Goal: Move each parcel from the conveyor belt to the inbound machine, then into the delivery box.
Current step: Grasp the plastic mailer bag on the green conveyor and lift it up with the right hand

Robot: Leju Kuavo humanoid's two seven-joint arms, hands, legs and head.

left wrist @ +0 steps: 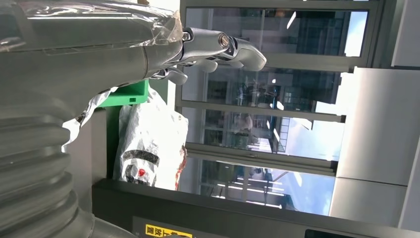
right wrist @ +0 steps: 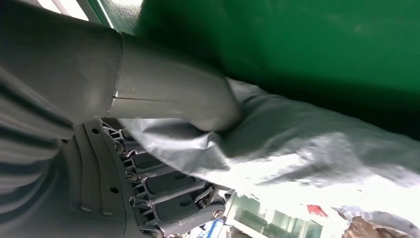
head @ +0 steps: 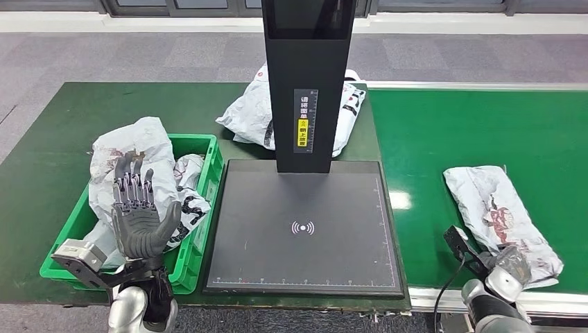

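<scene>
From the head view: green delivery box [head: 205, 146] sat left of the inbound machine [head: 304, 225], close enough for a short transfer; left hand [head: 139, 208] hovered above its bagged parcels [head: 135, 142], fingers [head: 132, 182] spread, holding nothing. Another parcel [head: 500, 211] lay on the conveyor belt [head: 478, 132], right hand [head: 509, 267] at its near end.
Left wrist view: fingers [left wrist: 233, 47] extended, empty.
Right wrist view: thumb [right wrist: 173, 94] pressed onto parcel [right wrist: 307, 148], fingers [right wrist: 168, 186] beneath, apparently gripping it for lifting.
</scene>
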